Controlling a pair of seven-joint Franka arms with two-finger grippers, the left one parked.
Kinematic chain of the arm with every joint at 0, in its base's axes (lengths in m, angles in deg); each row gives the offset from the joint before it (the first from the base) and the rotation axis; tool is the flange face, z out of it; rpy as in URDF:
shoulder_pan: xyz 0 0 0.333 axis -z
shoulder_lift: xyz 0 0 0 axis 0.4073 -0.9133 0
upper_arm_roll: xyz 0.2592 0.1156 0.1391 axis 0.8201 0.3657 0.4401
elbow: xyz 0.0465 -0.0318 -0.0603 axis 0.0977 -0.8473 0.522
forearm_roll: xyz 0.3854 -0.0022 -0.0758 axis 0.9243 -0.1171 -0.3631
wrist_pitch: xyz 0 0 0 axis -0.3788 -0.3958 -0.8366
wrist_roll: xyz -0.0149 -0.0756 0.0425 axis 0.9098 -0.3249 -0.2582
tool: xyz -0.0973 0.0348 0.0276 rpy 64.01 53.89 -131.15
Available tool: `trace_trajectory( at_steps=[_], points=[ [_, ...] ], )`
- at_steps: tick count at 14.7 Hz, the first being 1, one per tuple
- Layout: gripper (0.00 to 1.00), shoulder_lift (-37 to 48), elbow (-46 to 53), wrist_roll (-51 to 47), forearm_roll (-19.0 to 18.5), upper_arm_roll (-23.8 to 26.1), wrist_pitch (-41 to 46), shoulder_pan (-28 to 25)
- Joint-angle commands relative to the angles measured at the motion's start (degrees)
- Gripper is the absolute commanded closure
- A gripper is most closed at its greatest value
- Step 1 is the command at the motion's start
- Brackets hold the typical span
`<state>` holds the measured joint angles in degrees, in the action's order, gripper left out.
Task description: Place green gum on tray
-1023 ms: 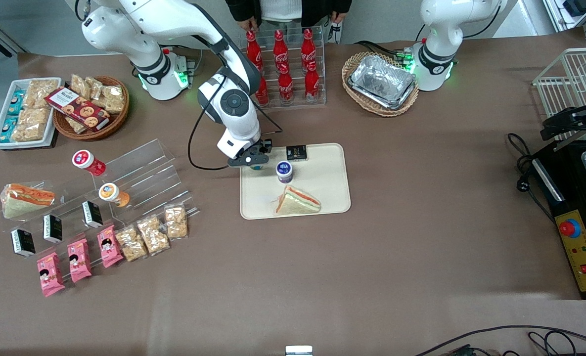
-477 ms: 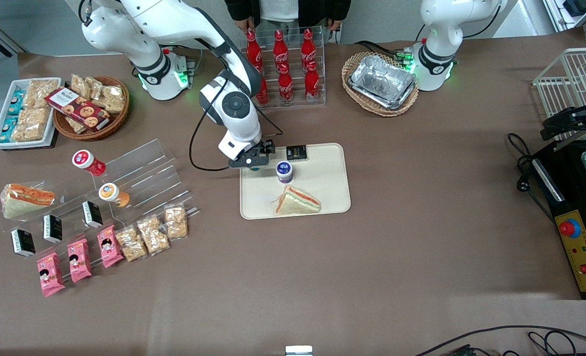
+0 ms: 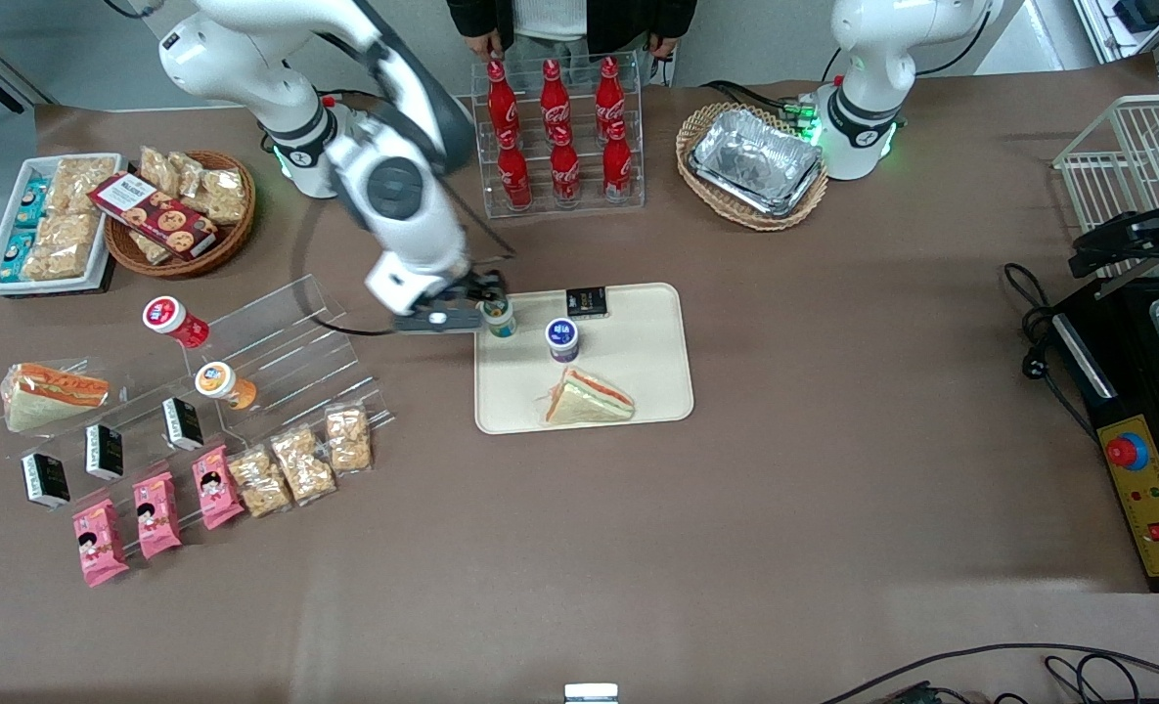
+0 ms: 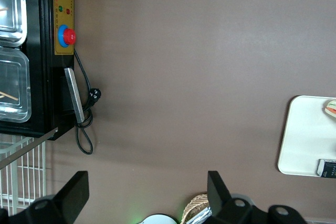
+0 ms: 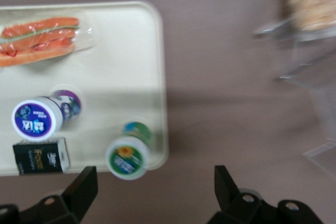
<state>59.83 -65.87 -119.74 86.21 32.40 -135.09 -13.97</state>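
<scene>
I've got the green gum (image 5: 126, 157) standing upright on the tray (image 3: 638, 391), right at its edge on the working arm's side, and my gripper (image 3: 439, 319) is already well above it, fingers spread and holding nothing.

Nearest the front camera on the tray is the sandwich (image 3: 589, 399), then the blue gum (image 3: 561, 338), then the green gum, with the small black box (image 3: 587, 301) farthest.

My worry is the rim. The bottle looks perched almost on it, so a knock could tip it off onto the table.

As for writing, the blue lid carries white characters I can't read, the green lid shows a yellow flower, and the red bottles (image 3: 559, 137) read Coca-Cola.
</scene>
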Motion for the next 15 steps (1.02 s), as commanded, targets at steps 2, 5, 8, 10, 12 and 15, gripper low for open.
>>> trace_trajectory(
  at_steps=[2,5,8,10,12,15],
  points=[
    [0.01,7.93,9.16,13.96,0.32,0.15,17.35,15.2],
    [0.01,7.67,16.9,21.8,-0.55,0.15,22.9,25.06],
    [0.01,6.79,22.18,26.03,-4.85,-0.2,24.49,29.91],
    [0.01,5.13,25.43,29.27,-5.22,-2.82,24.58,30.62],
    [0.0,3.1,28.69,33.67,-4.69,-5.29,24.58,30.8],
    [0.0,1.6,29.93,37.28,-4.34,-8.01,24.58,30.8]
  ],
)
